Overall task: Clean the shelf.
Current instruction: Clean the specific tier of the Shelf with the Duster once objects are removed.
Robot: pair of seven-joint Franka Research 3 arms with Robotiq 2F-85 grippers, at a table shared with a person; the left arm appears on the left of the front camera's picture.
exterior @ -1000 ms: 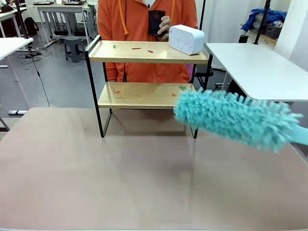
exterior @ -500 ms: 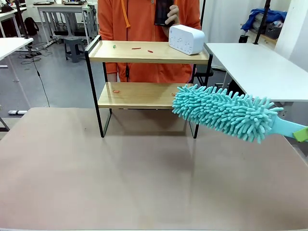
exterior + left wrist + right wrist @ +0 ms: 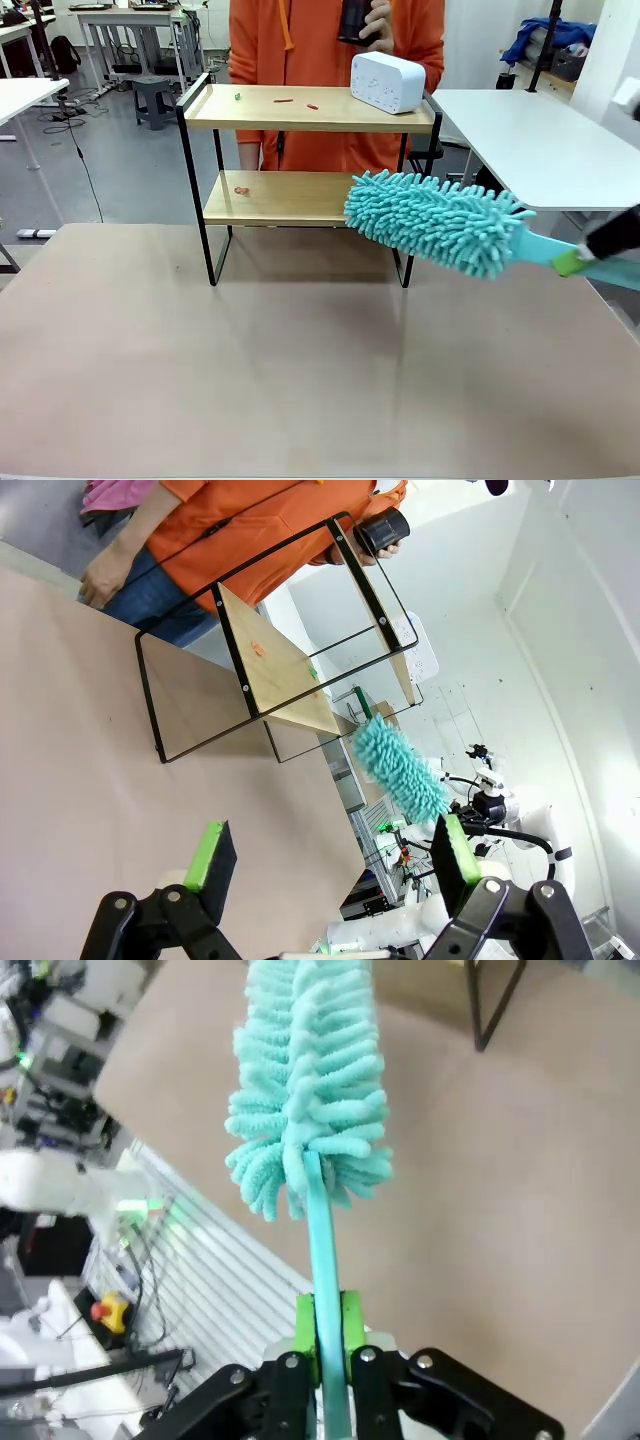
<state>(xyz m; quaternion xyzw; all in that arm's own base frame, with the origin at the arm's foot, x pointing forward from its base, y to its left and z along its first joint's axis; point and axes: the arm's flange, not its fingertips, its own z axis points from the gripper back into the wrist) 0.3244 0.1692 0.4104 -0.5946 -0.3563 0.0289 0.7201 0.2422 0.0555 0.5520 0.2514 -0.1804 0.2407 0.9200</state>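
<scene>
We judge the step: sweeping the lower board of the shelf (image 3: 280, 198), which stands at the far side of the worktop (image 3: 300, 380). To do it well, we lay the teal microfibre duster (image 3: 435, 222) flat w/ light pressure and push toward the red scrap (image 3: 240, 189) — clear of the frame leg (image 3: 406, 270). The right tool (image 3: 327, 1335) reaches in low from the right, clamped on the duster handle, head approx. at the board's right end. The left tool (image 3: 333, 852) hangs back — wide open, empty.

The duster (image 3: 435, 222) hangs before the lower right of the shelf (image 3: 270, 112).
</scene>
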